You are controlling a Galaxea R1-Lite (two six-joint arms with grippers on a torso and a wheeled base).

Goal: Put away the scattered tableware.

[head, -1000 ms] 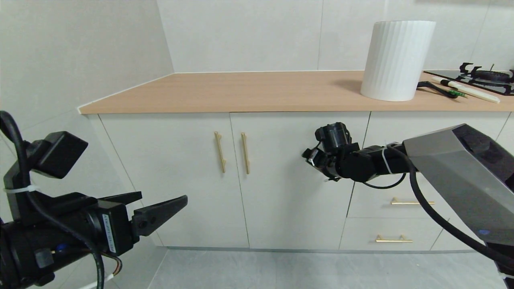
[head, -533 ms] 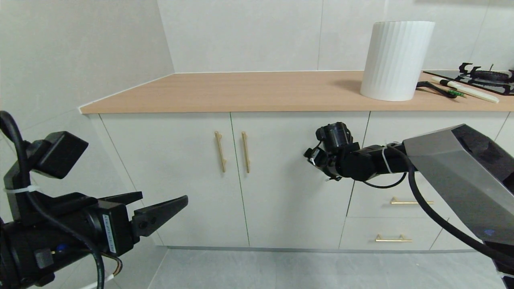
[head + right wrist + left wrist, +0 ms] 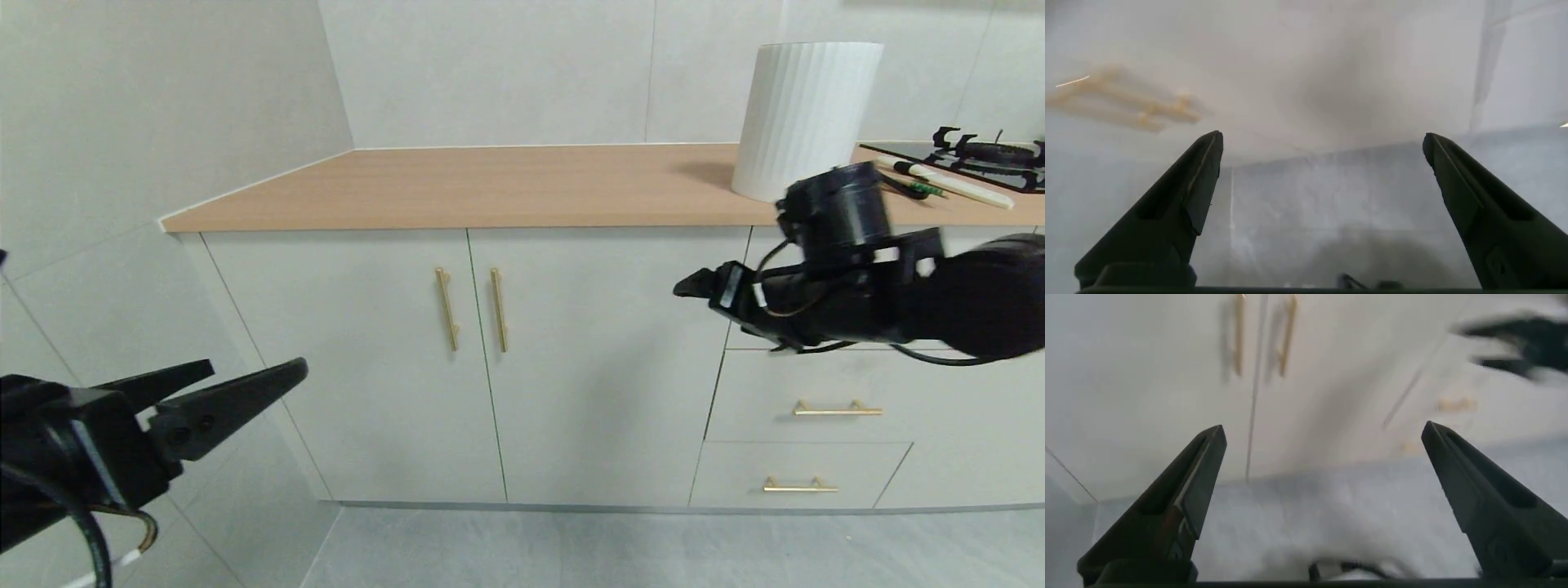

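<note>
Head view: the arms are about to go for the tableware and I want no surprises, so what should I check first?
1. Left gripper open and empty: ok.
2. Right gripper open and empty: ok.
3. Utensils lying loose on the counter: ok.
4. Room inside the white container: cannot tell.
5. Drawers open to take things: not ok, all shut.

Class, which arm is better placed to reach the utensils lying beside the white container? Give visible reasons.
Right. The right gripper hangs just below the counter, nearer the utensils; the left gripper sits low at the opposite end.
</note>
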